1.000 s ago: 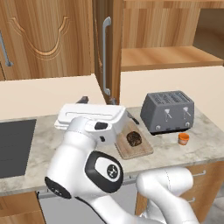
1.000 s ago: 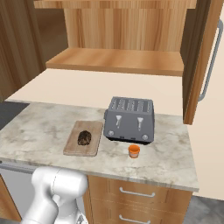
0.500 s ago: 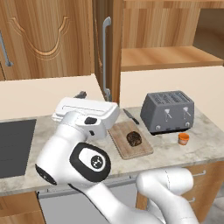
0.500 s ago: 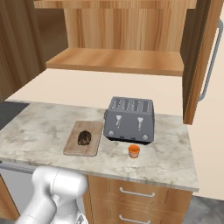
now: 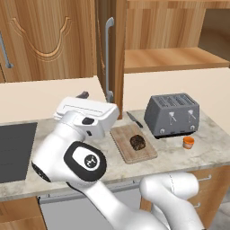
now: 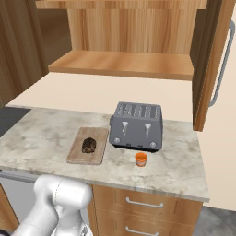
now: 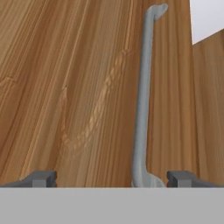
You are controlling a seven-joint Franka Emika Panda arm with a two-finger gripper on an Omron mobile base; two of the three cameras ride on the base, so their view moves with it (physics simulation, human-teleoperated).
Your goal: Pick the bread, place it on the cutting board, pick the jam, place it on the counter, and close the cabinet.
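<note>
Two fingertips (image 7: 43, 178) wide apart, hand (image 7: 111, 179) empty, facing cabinet (image 7: 78, 87) handle (image 7: 143, 100).

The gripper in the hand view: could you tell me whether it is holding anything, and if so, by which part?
Nothing is held. The gripper is open, its fingertips apart and facing the cabinet door, with the grey bar handle rising between them, ungripped.
</note>
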